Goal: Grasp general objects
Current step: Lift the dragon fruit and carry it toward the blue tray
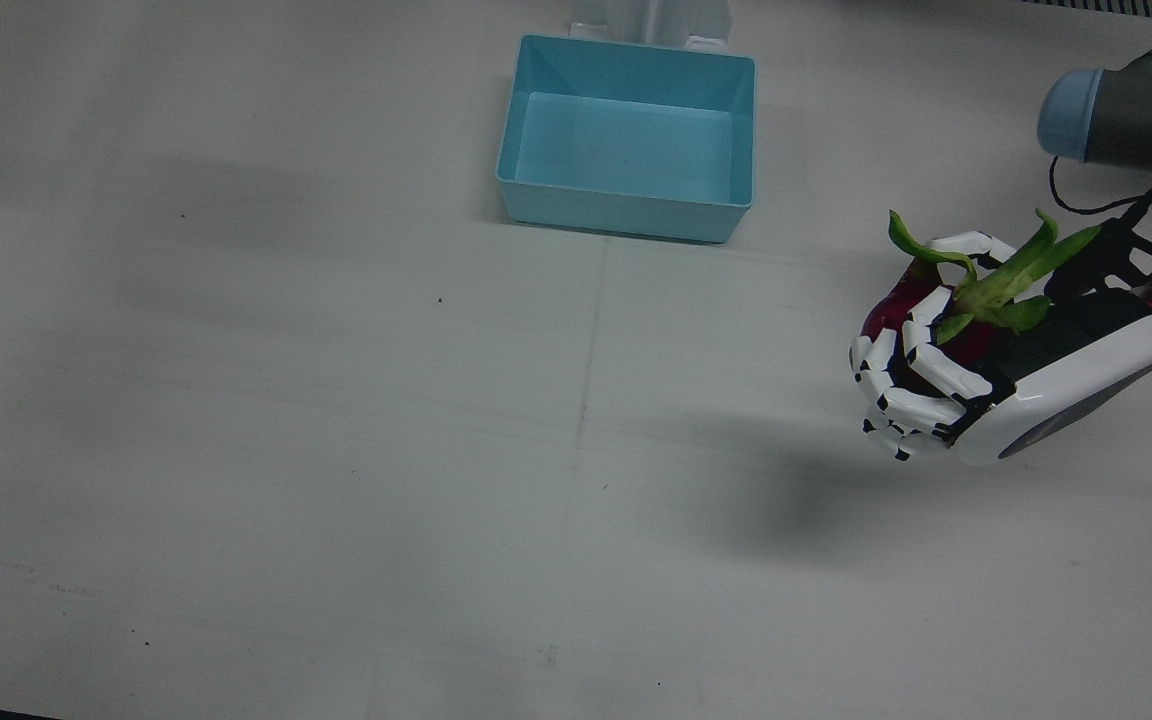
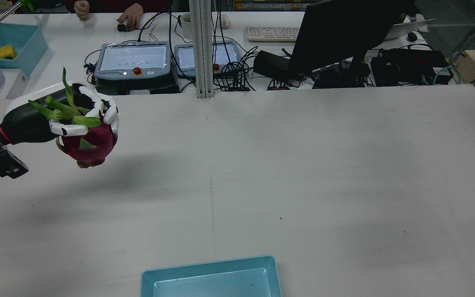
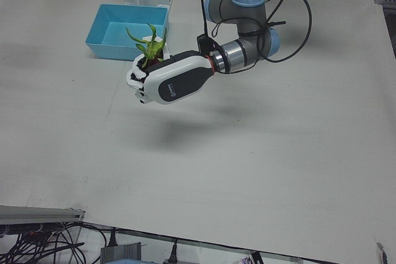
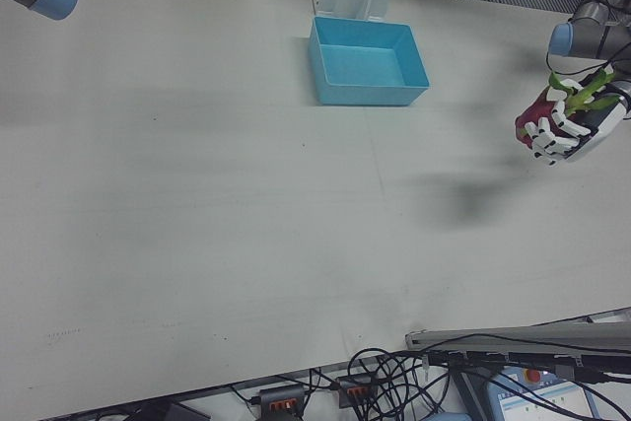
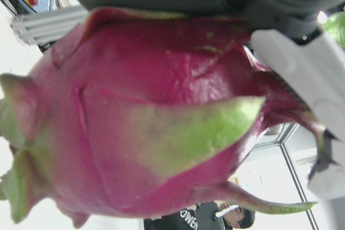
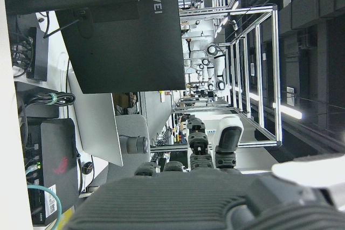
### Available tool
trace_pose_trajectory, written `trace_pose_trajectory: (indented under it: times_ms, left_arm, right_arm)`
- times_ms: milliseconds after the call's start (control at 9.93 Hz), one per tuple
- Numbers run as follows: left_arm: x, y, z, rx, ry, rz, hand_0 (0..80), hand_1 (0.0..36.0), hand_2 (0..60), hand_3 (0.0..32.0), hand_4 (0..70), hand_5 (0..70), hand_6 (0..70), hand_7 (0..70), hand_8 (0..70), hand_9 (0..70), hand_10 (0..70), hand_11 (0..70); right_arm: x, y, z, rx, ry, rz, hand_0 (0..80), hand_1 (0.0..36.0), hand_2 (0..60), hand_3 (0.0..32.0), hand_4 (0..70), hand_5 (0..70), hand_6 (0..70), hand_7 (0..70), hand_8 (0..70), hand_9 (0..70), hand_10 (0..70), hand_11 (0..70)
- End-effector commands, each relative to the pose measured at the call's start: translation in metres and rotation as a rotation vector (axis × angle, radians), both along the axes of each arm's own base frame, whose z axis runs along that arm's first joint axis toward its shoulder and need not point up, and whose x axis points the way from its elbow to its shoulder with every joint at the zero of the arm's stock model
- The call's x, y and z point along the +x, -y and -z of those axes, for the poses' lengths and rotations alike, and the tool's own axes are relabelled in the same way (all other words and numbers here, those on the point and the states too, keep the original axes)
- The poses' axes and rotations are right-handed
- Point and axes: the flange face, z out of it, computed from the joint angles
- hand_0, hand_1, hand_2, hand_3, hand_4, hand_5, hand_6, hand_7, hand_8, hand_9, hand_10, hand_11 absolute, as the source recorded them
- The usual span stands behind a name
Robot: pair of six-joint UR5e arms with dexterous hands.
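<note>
My left hand (image 1: pixel 946 370) is shut on a magenta dragon fruit (image 1: pixel 886 312) with green leafy scales and holds it in the air above the table. The hand shows in the rear view (image 2: pixel 76 113) at the left, with the fruit (image 2: pixel 89 144) hanging below its fingers. It also shows in the left-front view (image 3: pixel 170 78) and the right-front view (image 4: pixel 567 125). The fruit (image 5: pixel 151 122) fills the left hand view. My right hand's palm (image 6: pixel 188 203) shows only at the edge of its own view, holding nothing, fingers raised.
An empty light blue bin (image 1: pixel 628 140) stands at the table's robot side, middle; it also shows in the rear view (image 2: pixel 210 278) and the left-front view (image 3: pixel 127 32). Beyond the far table edge are screens, cables and a monitor (image 2: pixel 344 33).
</note>
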Motion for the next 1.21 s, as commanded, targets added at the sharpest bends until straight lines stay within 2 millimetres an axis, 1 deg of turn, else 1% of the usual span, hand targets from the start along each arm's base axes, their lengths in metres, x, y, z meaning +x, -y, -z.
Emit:
trace_pose_trajectory:
  times_ms: [0, 101, 201, 302, 504, 705, 806, 906, 1007, 1108]
  left_arm:
    - [0.055, -0.067, 0.065, 0.097, -0.087, -0.157, 60.3, 11.8, 33.1, 0.0, 70.0, 70.0, 70.0, 70.0, 70.0, 70.0, 68.4, 70.0]
    - [0.081, -0.085, 0.07, 0.101, -0.099, -0.211, 61.0, 12.0, 32.6, 0.0, 70.0, 70.0, 70.0, 70.0, 70.0, 70.0, 67.5, 70.0]
    - [0.102, -0.101, 0.072, 0.105, -0.106, -0.257, 60.9, 11.6, 32.4, 0.0, 70.0, 70.0, 70.0, 70.0, 70.0, 70.0, 68.0, 70.0]
    - [0.121, -0.117, 0.073, 0.108, -0.114, -0.3, 59.9, 10.6, 32.3, 0.0, 70.0, 70.0, 70.0, 70.0, 70.0, 70.0, 69.4, 70.0]
    - [0.153, -0.148, 0.08, 0.122, -0.136, -0.376, 60.5, 11.1, 32.2, 0.0, 70.0, 70.0, 70.0, 70.0, 70.0, 70.0, 69.1, 70.0]
    - [0.168, -0.165, 0.081, 0.124, -0.143, -0.416, 62.6, 12.1, 30.2, 0.0, 70.0, 70.0, 70.0, 70.0, 70.0, 70.0, 67.7, 70.0]
    - [0.178, -0.182, 0.09, 0.131, -0.168, -0.445, 63.0, 12.3, 30.5, 0.0, 70.0, 70.0, 70.0, 70.0, 70.0, 70.0, 67.7, 70.0]
    - [0.193, -0.203, 0.108, 0.147, -0.2, -0.491, 63.0, 12.5, 31.0, 0.0, 70.0, 70.0, 70.0, 70.0, 70.0, 70.0, 67.4, 70.0]
    - [0.201, -0.21, 0.119, 0.157, -0.214, -0.506, 63.5, 12.7, 30.8, 0.0, 70.0, 70.0, 70.0, 70.0, 70.0, 70.0, 67.2, 70.0]
    - [0.211, -0.221, 0.125, 0.16, -0.222, -0.529, 63.8, 13.0, 31.0, 0.0, 70.0, 70.0, 70.0, 70.0, 70.0, 70.0, 66.9, 70.0]
  right_arm:
    - [0.0, 0.0, 0.0, 0.0, 0.0, 0.0, 0.0, 0.0, 0.0, 0.0, 0.0, 0.0, 0.0, 0.0, 0.0, 0.0, 0.0, 0.0]
    - [0.0, 0.0, 0.0, 0.0, 0.0, 0.0, 0.0, 0.0, 0.0, 0.0, 0.0, 0.0, 0.0, 0.0, 0.0, 0.0, 0.0, 0.0]
    - [0.0, 0.0, 0.0, 0.0, 0.0, 0.0, 0.0, 0.0, 0.0, 0.0, 0.0, 0.0, 0.0, 0.0, 0.0, 0.0, 0.0, 0.0]
    - [0.0, -0.001, -0.001, -0.001, 0.0, 0.0, 0.0, 0.0, 0.0, 0.0, 0.0, 0.0, 0.0, 0.0, 0.0, 0.0, 0.0, 0.0]
    - [0.0, 0.0, 0.0, 0.0, 0.0, 0.0, 0.0, 0.0, 0.0, 0.0, 0.0, 0.0, 0.0, 0.0, 0.0, 0.0, 0.0, 0.0]
    - [0.0, 0.0, 0.0, 0.0, 0.0, 0.0, 0.0, 0.0, 0.0, 0.0, 0.0, 0.0, 0.0, 0.0, 0.0, 0.0, 0.0, 0.0]
    - [0.0, 0.0, 0.0, 0.0, 0.0, 0.0, 0.0, 0.0, 0.0, 0.0, 0.0, 0.0, 0.0, 0.0, 0.0, 0.0, 0.0, 0.0]
    - [0.0, 0.0, 0.0, 0.0, 0.0, 0.0, 0.0, 0.0, 0.0, 0.0, 0.0, 0.0, 0.0, 0.0, 0.0, 0.0, 0.0, 0.0]
    - [0.0, 0.0, 0.0, 0.0, 0.0, 0.0, 0.0, 0.0, 0.0, 0.0, 0.0, 0.0, 0.0, 0.0, 0.0, 0.0, 0.0, 0.0]
    - [0.0, 0.0, 0.0, 0.0, 0.0, 0.0, 0.0, 0.0, 0.0, 0.0, 0.0, 0.0, 0.0, 0.0, 0.0, 0.0, 0.0, 0.0]
